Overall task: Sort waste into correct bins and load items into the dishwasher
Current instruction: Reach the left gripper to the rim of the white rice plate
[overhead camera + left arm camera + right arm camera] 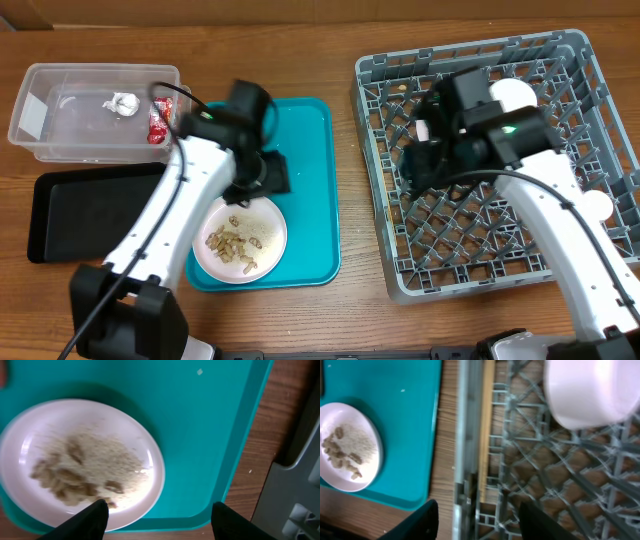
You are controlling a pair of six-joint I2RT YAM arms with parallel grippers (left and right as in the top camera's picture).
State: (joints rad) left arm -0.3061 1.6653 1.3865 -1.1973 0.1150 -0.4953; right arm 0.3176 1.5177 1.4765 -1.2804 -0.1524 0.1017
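While above the plate [135, 430], left end effector [160, 510] agape, downward.

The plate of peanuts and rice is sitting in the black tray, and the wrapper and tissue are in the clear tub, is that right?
Not quite. The overhead view shows the plate of peanuts and rice on the teal tray, not in the black tray. The wrapper and tissue are in the clear tub, as you said.

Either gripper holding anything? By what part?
Nothing held. Left gripper open above the plate; right gripper open over the rack.
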